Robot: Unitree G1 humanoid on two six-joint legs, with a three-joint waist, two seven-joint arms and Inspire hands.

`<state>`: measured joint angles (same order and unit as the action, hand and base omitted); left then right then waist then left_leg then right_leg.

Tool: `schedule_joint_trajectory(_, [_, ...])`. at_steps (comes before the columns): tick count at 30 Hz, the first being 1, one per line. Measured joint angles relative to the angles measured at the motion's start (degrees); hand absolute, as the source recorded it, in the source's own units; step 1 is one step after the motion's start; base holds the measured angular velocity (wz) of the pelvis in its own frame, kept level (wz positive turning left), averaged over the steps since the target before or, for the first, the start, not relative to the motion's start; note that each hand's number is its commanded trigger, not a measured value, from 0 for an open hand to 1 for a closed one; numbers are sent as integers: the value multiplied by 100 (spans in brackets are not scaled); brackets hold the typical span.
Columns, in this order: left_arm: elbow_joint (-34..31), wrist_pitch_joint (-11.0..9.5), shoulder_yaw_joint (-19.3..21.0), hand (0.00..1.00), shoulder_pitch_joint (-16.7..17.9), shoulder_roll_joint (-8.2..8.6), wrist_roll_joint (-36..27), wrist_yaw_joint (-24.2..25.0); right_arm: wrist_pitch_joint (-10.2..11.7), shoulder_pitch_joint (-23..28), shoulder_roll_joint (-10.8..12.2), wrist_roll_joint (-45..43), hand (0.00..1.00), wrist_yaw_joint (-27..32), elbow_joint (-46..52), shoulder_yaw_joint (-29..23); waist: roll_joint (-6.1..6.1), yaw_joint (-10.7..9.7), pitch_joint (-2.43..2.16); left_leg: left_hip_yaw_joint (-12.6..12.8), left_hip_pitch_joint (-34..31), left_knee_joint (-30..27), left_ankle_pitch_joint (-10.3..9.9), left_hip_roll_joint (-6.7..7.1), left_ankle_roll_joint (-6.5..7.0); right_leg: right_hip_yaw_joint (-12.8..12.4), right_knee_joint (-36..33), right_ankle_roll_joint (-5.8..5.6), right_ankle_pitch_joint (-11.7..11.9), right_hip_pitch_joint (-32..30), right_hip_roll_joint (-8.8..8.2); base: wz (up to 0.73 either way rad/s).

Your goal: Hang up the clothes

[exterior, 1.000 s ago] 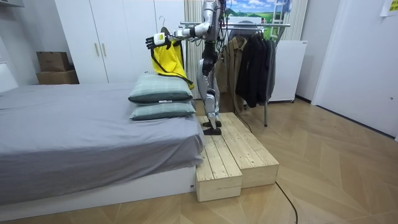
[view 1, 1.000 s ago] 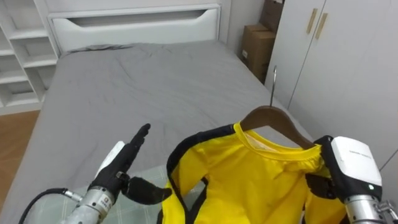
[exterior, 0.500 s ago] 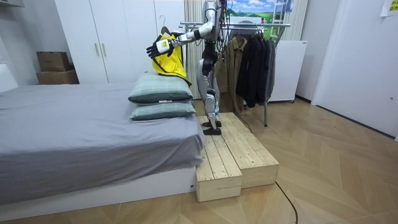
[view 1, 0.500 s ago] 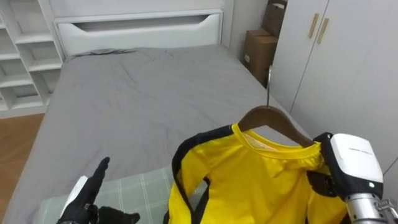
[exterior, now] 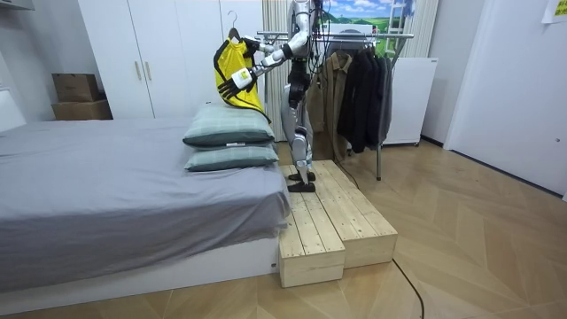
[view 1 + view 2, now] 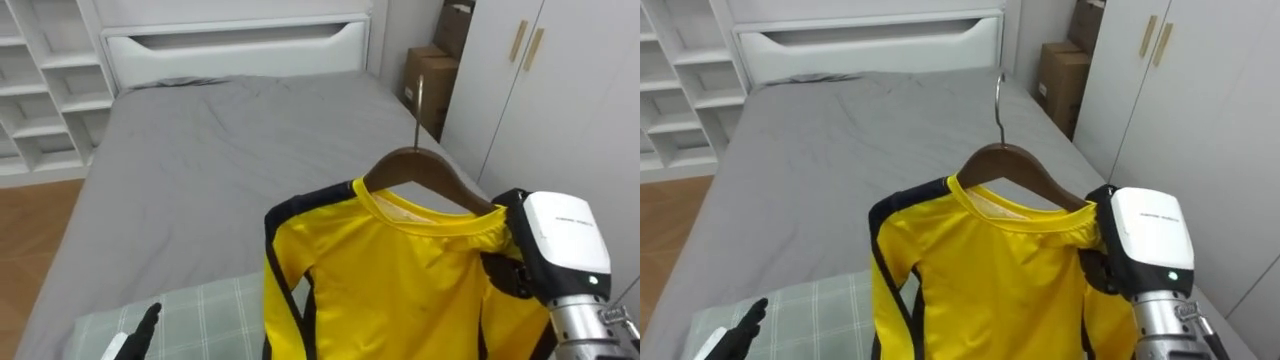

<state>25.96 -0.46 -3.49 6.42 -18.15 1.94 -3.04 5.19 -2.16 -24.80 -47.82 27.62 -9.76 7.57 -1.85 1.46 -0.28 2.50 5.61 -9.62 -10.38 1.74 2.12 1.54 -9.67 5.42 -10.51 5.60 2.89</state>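
Where the right hand (image 6: 552, 250) grips: dark fingers curled tight into the shoulder of the yellow shirt (image 6: 390, 285), at the end of the wooden hanger (image 6: 425, 168) — clenched on the cloth with the hanger's arm running under it.
Shirt against that hand: just to its left and touching it at the shoulder; collar centred under the hook (image 6: 419, 100), dark trim along the sleeve seam, body hanging down.
Hook itself: thin metal, upright above the hanger, caught on nothing.
Left hand (image 6: 140, 335): at the lower left edge of the eye views, fingers straight and released, holding nothing, above the checked pillow (image 6: 195, 310) and apart from the shirt.
Ahead of both hands: the bed (image 6: 220, 150) with its grey sheet, running to a white headboard (image 6: 230, 40).
To the sides in the eye views: white shelves (image 6: 40, 80) on the left; cardboard boxes (image 6: 428, 75) and a white wardrobe (image 6: 570, 90) on the right.
From the room view: the robot stands upright on a wooden platform (image 5: 337, 221) at the bed's pillow end, holding the shirt high before it.
Left hand from the room view (image 5: 236, 81): fingers spread, lying across the shirt's lower half as seen from the side — whether it touches cannot be told.
Behind the robot: a clothes rack (image 5: 390, 37) hung with dark garments (image 5: 359, 89).
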Motion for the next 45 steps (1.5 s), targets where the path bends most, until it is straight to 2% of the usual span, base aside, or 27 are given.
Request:
schedule_joint_trajectory(6, [-1, -1, -4, 0, 0, 108, -8, -24, 102, 26, 0, 2, 100, 24, 12, 3, -13, 8, 2, 39, 1, 1, 0, -1, 0, -8, 1, 0, -1, 4, -1, 0])
schedule_joint_trajectory(13, [-113, -2, -14, 0, -33, 118, -12, -30, 126, 26, 0, -81, 100, 57, 12, 11, -10, -5, 6, 56, -15, -3, 0, -2, 0, -56, 1, 0, -1, -20, 1, 0])
schedule_joint_trajectory(17, [-309, -121, -30, 0, -35, 127, -17, -37, 160, 27, 1, -98, 100, 56, 12, 12, -5, -23, 12, 112, -13, -1, 0, -8, 0, -101, -17, 0, -1, -43, 4, -6])
schedule_joint_trajectory(19, [-326, -190, -32, 0, -35, 162, -21, -12, 208, 27, 1, -101, 100, 56, 27, 11, 6, -55, 21, 217, -9, 3, -1, -13, 0, -141, -25, -1, -2, -53, 4, -9])
schedule_joint_trajectory(22, [-325, -216, -90, 0, -35, 166, -139, 5, 280, 27, 1, -78, 100, 56, 34, 11, -2, -113, 30, 229, 5, 7, -1, -13, 1, -154, -39, -5, -4, -55, 4, -3])
schedule_joint_trajectory(26, [-240, -270, -251, 0, -31, 195, -248, 39, 298, 44, 1, 29, 100, 56, 276, 11, -19, -137, 108, 335, 10, 13, -1, -23, 1, -267, -76, -12, -8, -101, 17, -14])
schedule_joint_trajectory(28, [-178, -268, -251, 0, -28, 209, -245, 46, 303, 110, 1, 53, 100, 57, 422, 5, -31, -157, 109, 381, -9, 16, -1, -26, 1, -313, -108, -18, -12, -159, 20, -15])
schedule_joint_trajectory(32, [-83, -265, -365, 0, -1, 205, -222, 142, 349, 127, 1, 62, 100, 47, 430, 6, -45, -168, 110, 640, -15, 17, -1, -35, 1, -502, -214, -44, -26, -287, 28, -26])
schedule_joint_trajectory(34, [-45, -261, -415, 0, 0, 204, -236, 228, 351, 139, 2, 68, 100, 26, 430, 6, -73, -117, 99, 922, -21, 22, -3, -64, 3, -680, -341, -56, -33, -448, 65, -53])
schedule_joint_trajectory(35, [-34, -262, -416, 0, 0, 205, -238, 249, 350, 139, 2, 68, 100, 14, 430, 6, -80, -117, 98, 977, -19, 22, -11, -71, 14, -705, -362, -56, -33, -471, 74, -61])
schedule_joint_trajectory(37, [-17, -256, -406, 0, 6, 205, -233, 284, 347, 142, 23, 42, 100, -41, 432, 8, -103, -68, 80, 1303, -5, 20, -38, -118, 50, -784, -536, -56, -33, -630, 123, -72])
schedule_joint_trajectory(38, [-17, -256, -395, 0, 20, 219, -228, 306, 343, 171, 31, 3, 100, -59, 470, 9, -112, 51, 71, 1601, 24, 20, -47, -150, 56, -672, -629, -56, -33, -738, 121, -126])
schedule_joint_trajectory(39, [-17, -249, -393, 0, 36, 216, -212, 347, 342, 183, 35, -15, 100, -72, 519, 34, -96, 197, 70, 1897, 79, 9, -128, -207, 73, -121, -705, -52, -31, -854, 59, -136])
schedule_joint_trajectory(40, [-16, -231, -393, 0, 35, 214, -213, 357, 340, 182, 47, -37, 100, -72, 522, 57, -92, 230, 68, 1975, 93, -18, -180, -239, 61, 239, -744, -49, -30, -903, 3, -128])
schedule_joint_trajectory(41, [-13, -207, -401, 0, 16, 221, -228, 357, 306, 183, 70, -111, 100, -72, 522, 120, -89, 223, 63, 2157, 100, -93, -259, -297, 27, 811, -836, -51, -31, -994, -81, -103])
schedule_joint_trajectory(42, [-2, -204, -435, 0, 6, 242, -241, 354, 255, 183, 92, -198, 100, -72, 522, 205, -67, 235, 49, 2377, 117, -163, -335, -360, 10, 1073, -910, -154, -87, -1052, -129, -90])
schedule_joint_trajectory(43, [3, -203, -466, 0, 1, 252, -244, 354, 241, 182, 102, -204, 100, -71, 522, 247, -33, 226, 50, 2468, 123, -184, -385, -409, -9, 1190, -993, -284, -130, -1092, -159, -95])
schedule_joint_trajectory(44, [16, -200, -479, 0, -2, 298, -245, 351, 235, 183, 141, -209, 100, -71, 528, 302, -8, 225, 50, 2750, 130, -277, -479, -483, -40, 1497, -1429, -343, -252, -1249, -378, -88])
schedule_joint_trajectory(45, [35, -194, -478, 0, 2, 364, -239, 345, 244, 194, 181, -220, 100, -71, 552, 309, -18, 188, 57, 3060, 153, -507, -637, -511, -78, 1655, -1873, -373, -373, -1375, -856, -109])
